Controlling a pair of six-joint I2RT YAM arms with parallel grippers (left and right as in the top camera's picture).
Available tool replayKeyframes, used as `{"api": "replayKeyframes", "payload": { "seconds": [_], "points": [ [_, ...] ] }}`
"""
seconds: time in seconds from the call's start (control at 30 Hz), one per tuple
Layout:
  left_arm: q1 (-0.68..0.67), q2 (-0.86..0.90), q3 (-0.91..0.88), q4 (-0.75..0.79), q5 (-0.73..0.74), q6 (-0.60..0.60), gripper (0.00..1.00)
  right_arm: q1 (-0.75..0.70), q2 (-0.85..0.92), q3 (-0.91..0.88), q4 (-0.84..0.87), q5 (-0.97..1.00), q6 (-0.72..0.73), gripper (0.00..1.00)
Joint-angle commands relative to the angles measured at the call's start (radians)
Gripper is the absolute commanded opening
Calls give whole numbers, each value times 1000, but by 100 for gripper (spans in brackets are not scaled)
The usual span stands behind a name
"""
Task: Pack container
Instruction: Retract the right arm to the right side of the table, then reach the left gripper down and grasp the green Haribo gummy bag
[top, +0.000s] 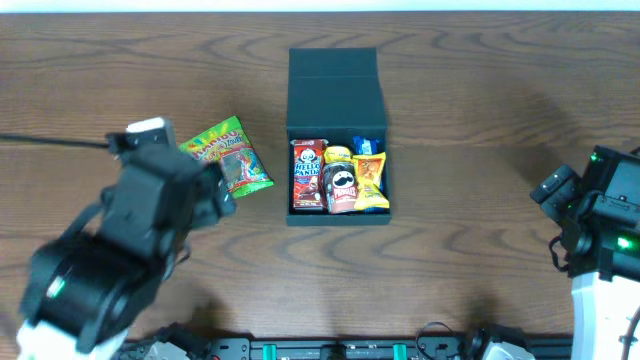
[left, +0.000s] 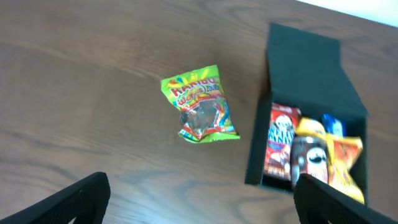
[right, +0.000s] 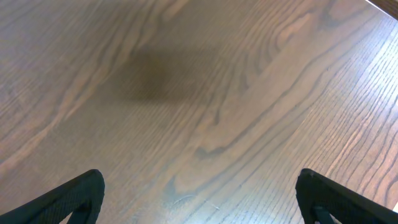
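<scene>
**Overhead: container lying open mid-table, both grippers spread wide and empty**

The container (top: 336, 90) is sitting near the middle of the table (top: 480, 80), its flap lid lying back toward the far edge. Bare wood is stretching away from it on every side. Inside it, a red snack box (top: 308, 175), a small Pringles can (top: 341, 187), an orange-yellow packet (top: 370, 180) and a blue packet (top: 366, 146) are lying packed side by side. A green gummy packet (top: 228, 155) is lying on the wood just left of the container, not touching it. The left gripper (left: 199, 186) is hovering left of the container, farther left than the gummy packet, jaws wide, holding nothing. The right gripper (right: 199, 186) is hanging well right of the container over bare wood, equally wide and empty.
</scene>
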Motion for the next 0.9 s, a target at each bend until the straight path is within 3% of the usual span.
{"api": "replayKeyframes", "payload": {
  "seconds": [0.0,0.17,0.43,0.67,0.87],
  "points": [
    [11,145,0,11,-75,-248,95,-8,6,-6,0,10,15,99],
    [59,351,0,145,-49,-303,95,-8,6,-6,0,10,15,99],
    [241,615,1,190,246,-293,95,-8,6,-6,0,10,15,99],
    [272,744,0,220,245,-178,95,-8,6,-6,0,10,15,99],
    [261,819,0,270,240,-171,95,-8,6,-6,0,10,15,99]
  ]
}}
